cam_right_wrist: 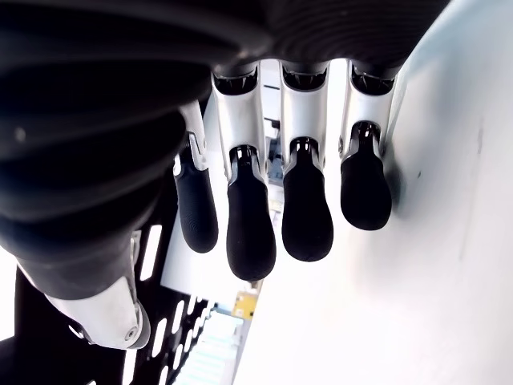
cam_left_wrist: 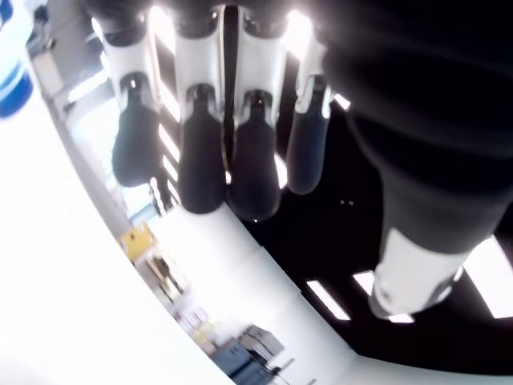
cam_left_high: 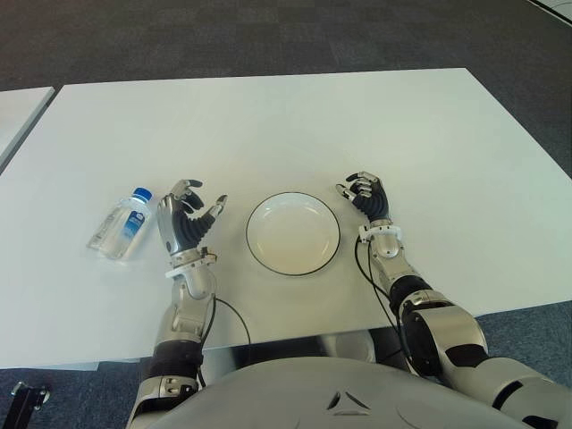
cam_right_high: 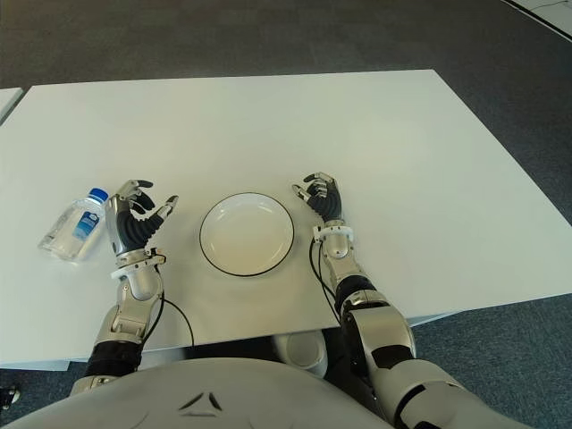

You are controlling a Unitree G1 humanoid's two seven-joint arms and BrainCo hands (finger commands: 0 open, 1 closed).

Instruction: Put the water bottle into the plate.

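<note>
eye views: the water bottle (cam_left_high: 121, 223) lies on its side on the table (cam_left_high: 268, 125), well left of the plate (cam_left_high: 293, 233), which holds nothing. the left hand (cam_left_high: 186, 225) shows between bottle and plate, the right hand (cam_left_high: 367, 197) just right of the plate.

left wrist view: fingers (cam_left_wrist: 200, 164) relaxed, holding nothing.

right wrist view: fingers (cam_right_wrist: 250, 224) loosely open, holding nothing.

nothing is done yet; grasp and transfer both remain.
</note>
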